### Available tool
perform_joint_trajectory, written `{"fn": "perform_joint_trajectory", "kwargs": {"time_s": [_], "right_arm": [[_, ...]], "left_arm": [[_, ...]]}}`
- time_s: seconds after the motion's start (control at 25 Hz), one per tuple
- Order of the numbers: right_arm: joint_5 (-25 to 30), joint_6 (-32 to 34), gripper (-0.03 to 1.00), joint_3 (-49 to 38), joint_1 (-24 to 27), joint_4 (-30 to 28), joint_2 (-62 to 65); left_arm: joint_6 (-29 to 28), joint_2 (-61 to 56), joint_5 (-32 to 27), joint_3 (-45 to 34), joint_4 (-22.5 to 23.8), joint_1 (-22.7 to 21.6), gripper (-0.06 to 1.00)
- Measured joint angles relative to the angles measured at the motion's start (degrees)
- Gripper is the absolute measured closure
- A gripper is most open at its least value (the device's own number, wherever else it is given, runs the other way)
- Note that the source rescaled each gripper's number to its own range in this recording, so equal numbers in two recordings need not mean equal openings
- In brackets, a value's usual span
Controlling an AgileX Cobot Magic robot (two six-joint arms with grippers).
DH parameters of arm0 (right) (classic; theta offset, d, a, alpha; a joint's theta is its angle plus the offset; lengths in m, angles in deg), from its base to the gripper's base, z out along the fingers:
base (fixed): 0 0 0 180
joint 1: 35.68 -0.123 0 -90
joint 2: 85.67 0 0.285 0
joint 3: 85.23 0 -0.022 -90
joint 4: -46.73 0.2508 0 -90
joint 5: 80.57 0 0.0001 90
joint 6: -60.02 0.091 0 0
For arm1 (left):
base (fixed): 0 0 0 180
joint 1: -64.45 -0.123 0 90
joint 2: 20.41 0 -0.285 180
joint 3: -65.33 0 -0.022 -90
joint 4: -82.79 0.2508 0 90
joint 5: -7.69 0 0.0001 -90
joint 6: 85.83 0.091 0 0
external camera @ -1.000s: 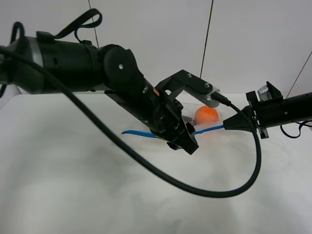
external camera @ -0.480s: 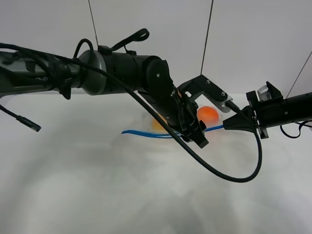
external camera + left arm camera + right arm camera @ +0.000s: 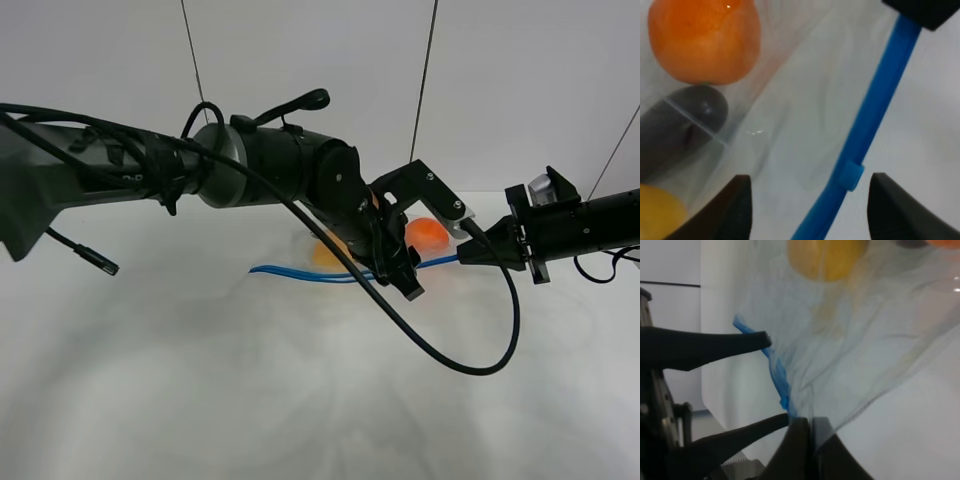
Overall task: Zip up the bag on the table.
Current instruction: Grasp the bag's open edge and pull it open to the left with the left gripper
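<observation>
The clear bag [image 3: 345, 250] lies on the white table [image 3: 200, 390]. Its blue zipper strip [image 3: 300, 273] runs left to right. The orange ball [image 3: 427, 233] and yellow pear [image 3: 324, 254] show through it. My left gripper [image 3: 405, 281] is open and straddles the strip near its right end. In the left wrist view the fingers [image 3: 735, 210] flank the strip [image 3: 872, 110] and its slider [image 3: 850, 175], beside the ball [image 3: 705, 40], dark item [image 3: 680, 127] and pear [image 3: 657, 212]. My right gripper [image 3: 470, 254] is shut on the bag's right end, and in its wrist view [image 3: 807, 440] it pinches the bag edge.
A thick black cable [image 3: 480, 360] loops from the left arm down over the table in front of the bag. A loose plug end [image 3: 95, 260] hangs at the left. The table's far edge meets a white wall [image 3: 520, 100] with three thin cords.
My left arm has swung right along the zipper strip toward the right gripper, uncovering the pear. The right gripper has kept its hold and place.
</observation>
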Motion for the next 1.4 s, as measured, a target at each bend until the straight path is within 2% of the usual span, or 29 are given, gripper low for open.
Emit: {"fn": "perform_joint_trajectory", "kwargs": {"time_s": [0.6,0.68,0.76,1.24,1.4], "right_arm": [[0.05,0.0,0.97,0.0,0.0,0.68,0.0],[0.05,0.0,0.97,0.0,0.0,0.86,0.0],[0.05,0.0,0.97,0.0,0.0,0.92,0.0],[-0.36,0.0,0.97,0.0,0.0,1.41,0.0],[-0.36,0.0,0.97,0.0,0.0,1.41,0.0]], "left_arm": [[-2.93,1.66,2.36,0.53,0.07,0.0,-0.05],[-2.99,1.66,2.36,0.53,0.07,0.0,-0.02],[-2.99,1.66,2.36,0.53,0.07,0.0,0.09],[-2.99,1.66,2.52,0.53,0.02,0.05,0.9],[-2.94,1.66,2.52,0.53,0.02,0.05,0.92]]}}
